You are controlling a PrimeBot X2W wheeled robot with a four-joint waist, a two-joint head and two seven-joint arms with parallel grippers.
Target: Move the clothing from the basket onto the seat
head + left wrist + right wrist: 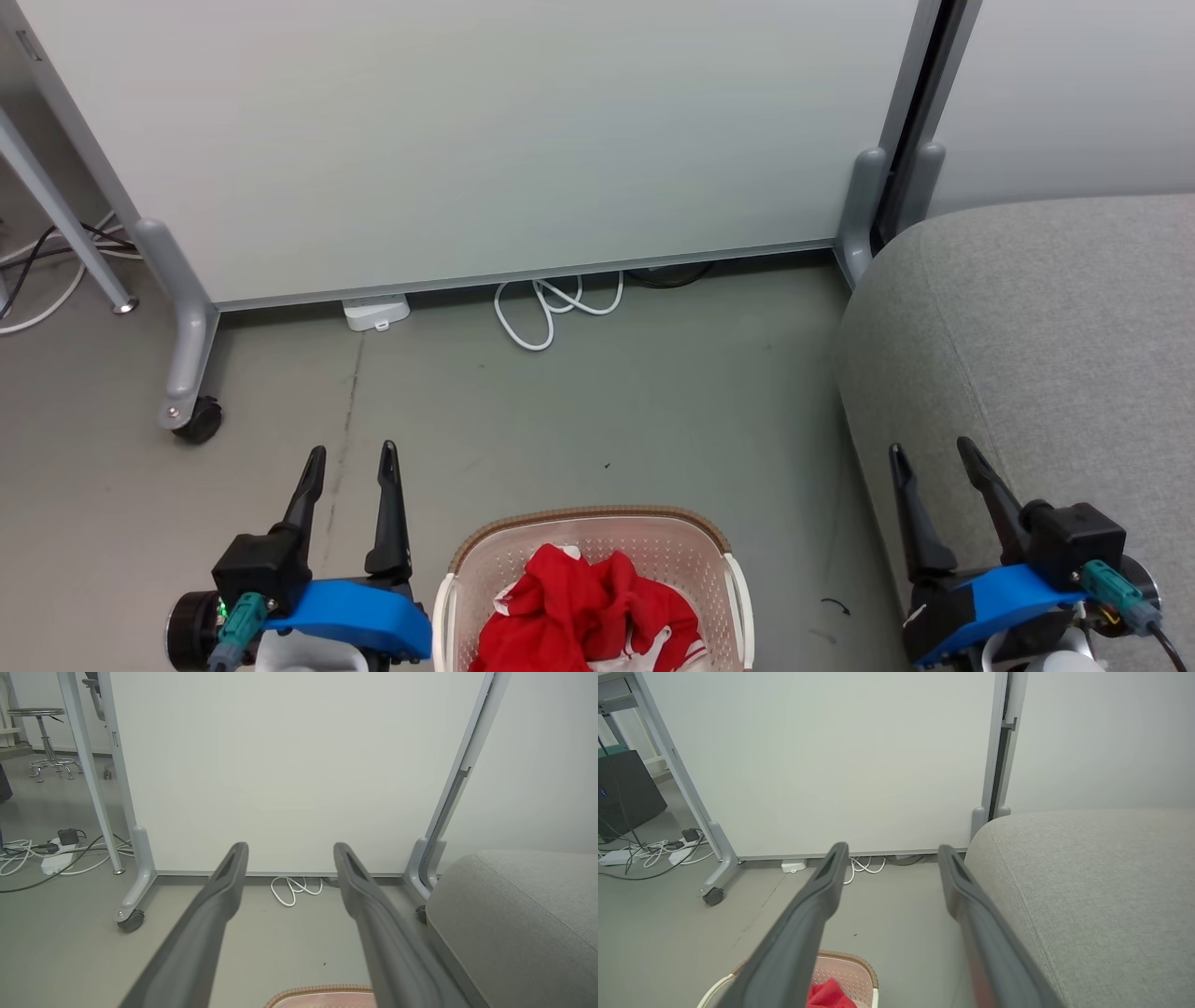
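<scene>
At 6 o'clock in the head view, the clothing (588, 607) is seen heaped inside the basket (597, 519), which is set on the floor. The left gripper (352, 453) is held at 7 o'clock and the right gripper (929, 450) at 5 o'clock, each with fingers spread apart. The seat (1046, 327) is found at 3 o'clock, near the basket. Farther off, at 12 o'clock, a white cable (551, 308) is coiled below a wheeled panel (467, 140).

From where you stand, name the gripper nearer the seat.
The right gripper, its fingers at the edge of the seat; the left gripper hangs over floor beyond the basket.
</scene>
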